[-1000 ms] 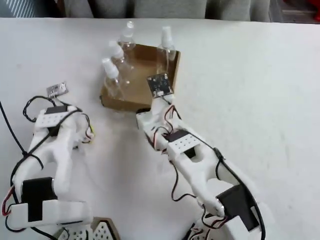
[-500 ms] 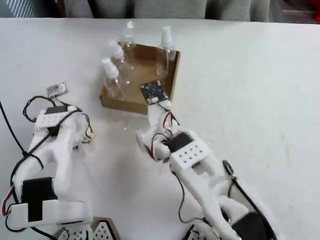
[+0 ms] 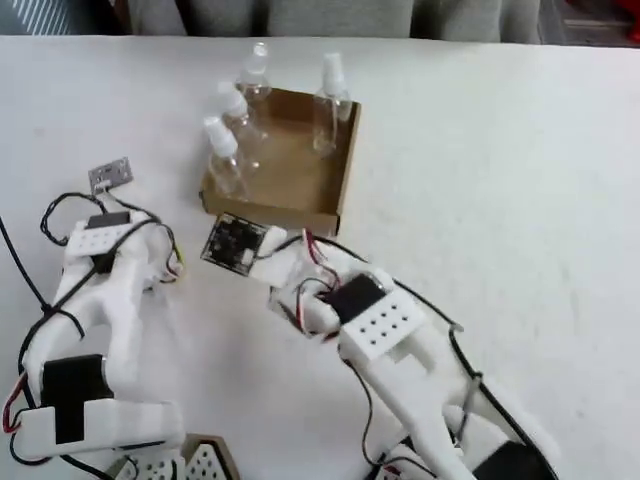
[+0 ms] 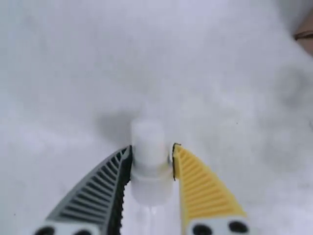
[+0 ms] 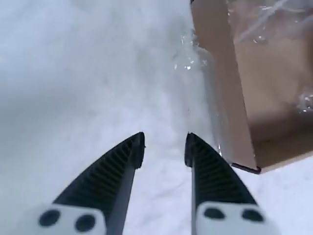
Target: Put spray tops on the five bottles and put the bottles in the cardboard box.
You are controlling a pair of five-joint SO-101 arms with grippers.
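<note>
four capped bottles (image 3: 327, 100) are standing at the cardboard box (image 3: 300, 215). two of them are leaning by the wall nearer the left arm, and i cannot tell whether those two are sitting inside it or just outside.

over the last second the right arm is pulling back from the box's near wall and swinging across toward the left arm, while the left arm is hardly shifting. i am reading this as the right arm finishing its work at the box and coming over for the fifth piece, so the task is looking close to its end but not done.

the left gripper (image 4: 150, 149) is clamping a white spray top (image 4: 146, 134) between its grey and yellow fingers, low over the table (image 3: 500, 150). something clear is showing under the top, but whether a bottle is hanging there i cannot say.

the right gripper (image 5: 165, 138) is hovering with its fingers parted and nothing between them, near the box's corner and touching nothing.
</note>
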